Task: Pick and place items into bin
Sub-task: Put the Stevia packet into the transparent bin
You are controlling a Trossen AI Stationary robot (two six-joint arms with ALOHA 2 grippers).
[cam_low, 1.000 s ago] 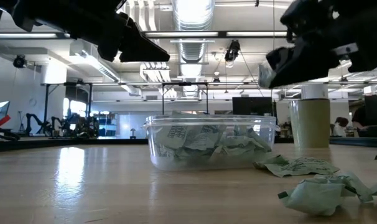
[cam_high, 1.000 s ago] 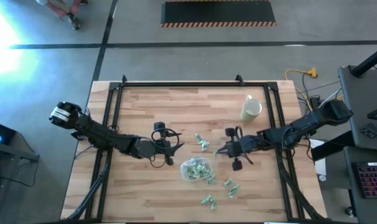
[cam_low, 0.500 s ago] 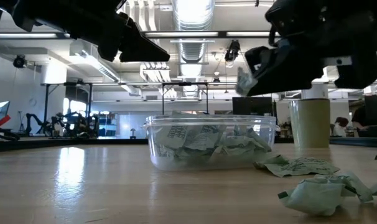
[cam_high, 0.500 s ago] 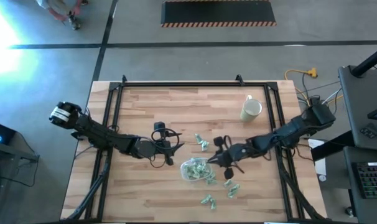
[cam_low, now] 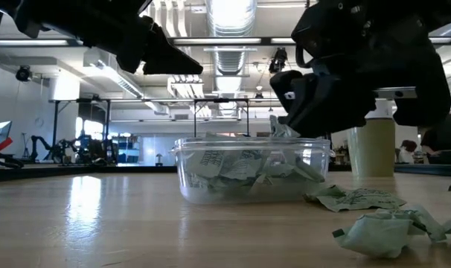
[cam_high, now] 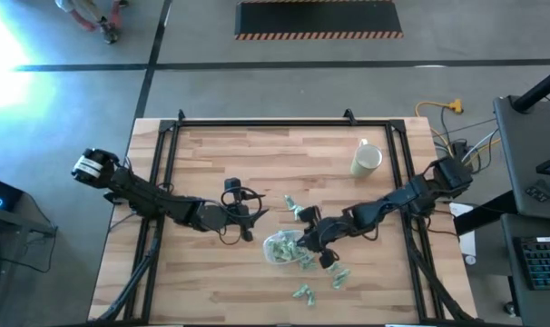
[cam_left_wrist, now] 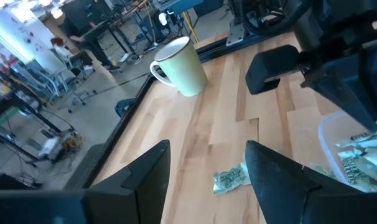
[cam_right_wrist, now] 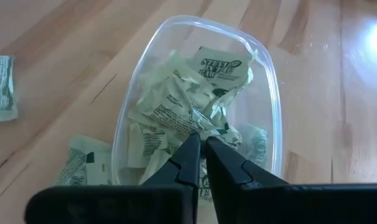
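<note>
Workshop floor all round, taped lines, and benches beyond; a pale wood tabletop [cam_high: 257, 163] in a black frame. The cream mug [cam_high: 366, 161] stands at 1 o'clock from the bin [cam_high: 284, 247], well apart.

Change: a second ago the right hand [cam_high: 304, 243] sat out at 3 o'clock of the bin, clear of it; it has since swung in and now hangs over the bin's near rim. In the right wrist view its fingers [cam_right_wrist: 187, 163] are drawn almost together, pinching a wrapped piece [cam_right_wrist: 195, 124] directly above the heap inside. Judged: the carry is done and only the release remains.

The bin is already well filled. Loose items [cam_high: 334, 274] lie on the wood around 4 to 5 o'clock of it, and another [cam_high: 293, 208] lies at 12.

The left hand [cam_high: 248, 221] waits at 10 o'clock of the bin, fingers apart, holding nothing.
</note>
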